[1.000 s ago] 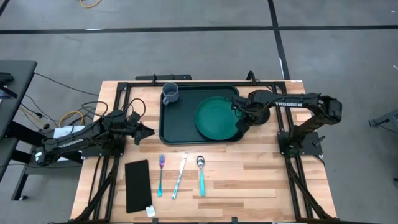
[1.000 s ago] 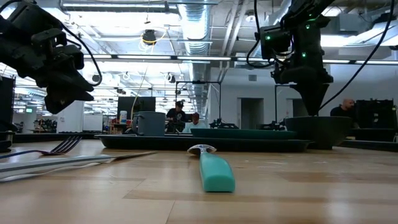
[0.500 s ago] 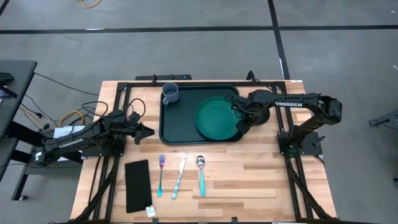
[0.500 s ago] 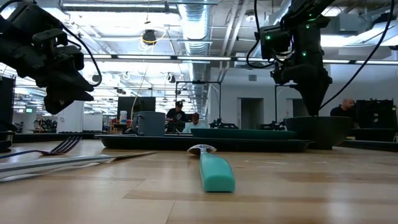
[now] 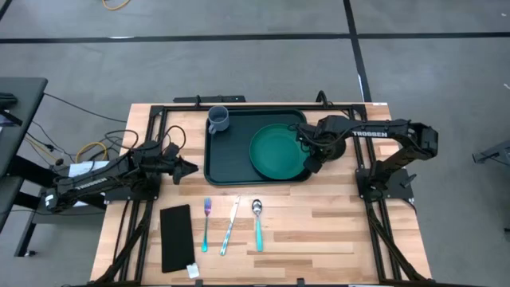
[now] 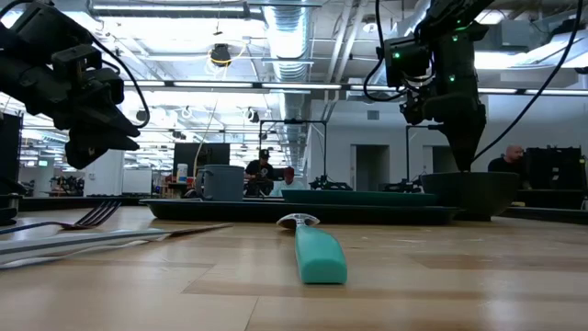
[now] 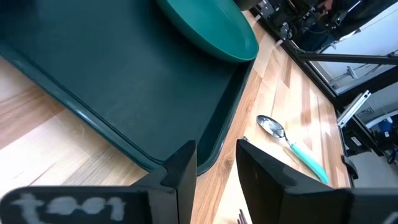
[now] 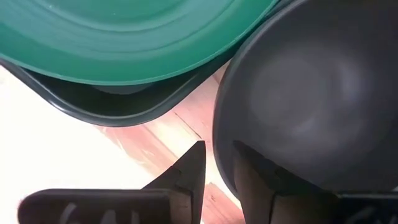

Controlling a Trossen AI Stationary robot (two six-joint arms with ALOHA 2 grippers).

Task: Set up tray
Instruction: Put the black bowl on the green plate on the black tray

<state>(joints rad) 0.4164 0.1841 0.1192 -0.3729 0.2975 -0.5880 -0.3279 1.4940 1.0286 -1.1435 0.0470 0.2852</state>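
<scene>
The dark green tray (image 5: 231,155) lies across the far middle of the table. On it stand a grey cup (image 5: 218,119) in the far left corner and a round green plate (image 5: 275,151) at the right end. A dark bowl (image 6: 469,195) stands on the table just right of the tray. My right gripper (image 8: 217,171) is at the bowl's near-left rim, part open around it. My left gripper (image 7: 217,165) hovers off the tray's left edge (image 7: 186,146) with a narrow gap between its fingers, holding nothing. My right gripper is around the dark bowl's rim (image 8: 219,146) on the side facing the tray, with one finger (image 8: 255,177) inside the bowl and the other (image 8: 189,171) outside. The fingers come from above, pointing down. The bowl is upright with its base on the table (image 6: 469,217).
A fork (image 5: 205,223), a knife (image 5: 231,225) and a spoon (image 5: 257,223), teal-handled, lie side by side near the table's near edge. A narrow flat black rectangle (image 5: 176,237) lies left of them. Bare wood shows on the near right. People stand in the room beyond.
</scene>
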